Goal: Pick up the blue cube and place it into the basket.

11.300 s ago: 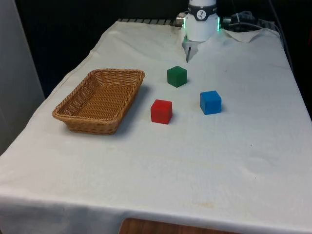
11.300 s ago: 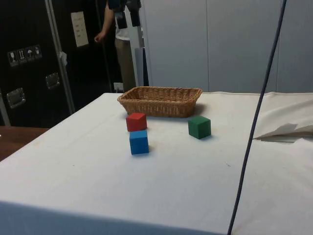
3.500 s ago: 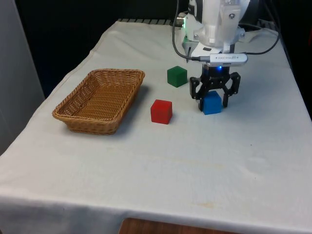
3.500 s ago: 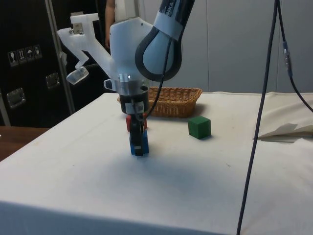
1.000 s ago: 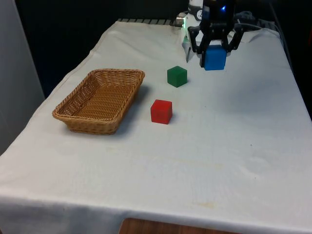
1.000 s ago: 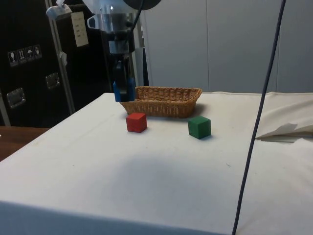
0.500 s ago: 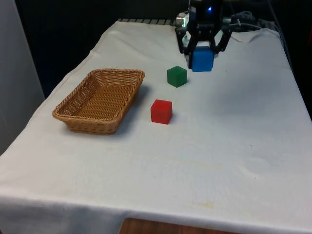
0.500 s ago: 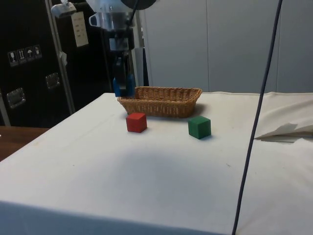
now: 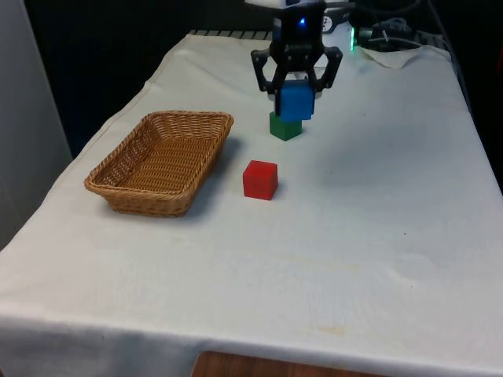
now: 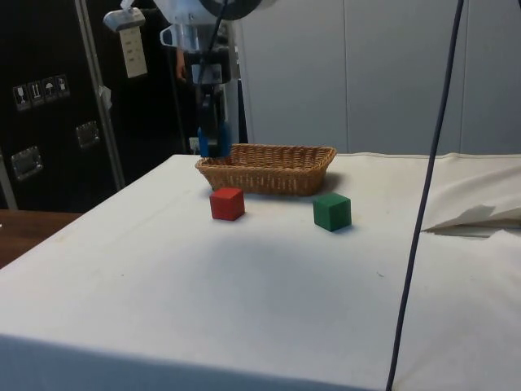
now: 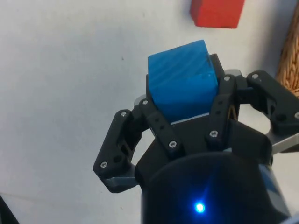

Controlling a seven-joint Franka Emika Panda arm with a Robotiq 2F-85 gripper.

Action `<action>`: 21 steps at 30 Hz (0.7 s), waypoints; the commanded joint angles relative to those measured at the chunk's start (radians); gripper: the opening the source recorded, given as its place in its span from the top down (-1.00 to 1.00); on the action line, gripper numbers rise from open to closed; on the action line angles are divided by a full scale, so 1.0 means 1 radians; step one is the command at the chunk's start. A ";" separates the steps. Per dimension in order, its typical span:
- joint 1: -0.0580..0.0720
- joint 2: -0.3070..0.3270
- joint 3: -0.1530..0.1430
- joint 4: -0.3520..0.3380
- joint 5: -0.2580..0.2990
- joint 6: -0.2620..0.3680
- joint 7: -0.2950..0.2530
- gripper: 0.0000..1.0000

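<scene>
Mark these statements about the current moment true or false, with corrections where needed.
1. The black two-finger gripper is shut on the blue cube, held above the white cloth. True.
2. The blue cube lies inside the woven wicker basket. False: it is in the gripper, in the air, and the basket holds nothing.
3. The red cube sits on the cloth, apart from the basket. True.
4. The green cube is stacked on the red cube. False: both rest on the cloth, apart.
5. The basket lies tipped on its side. False: it stands upright, opening upward.
</scene>
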 commanded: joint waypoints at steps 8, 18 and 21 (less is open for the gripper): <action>-0.014 0.022 -0.030 0.003 0.034 0.014 -0.048 0.99; -0.021 0.037 -0.071 0.007 0.049 0.016 -0.074 0.99; -0.021 0.040 -0.086 0.012 0.047 0.013 -0.069 0.99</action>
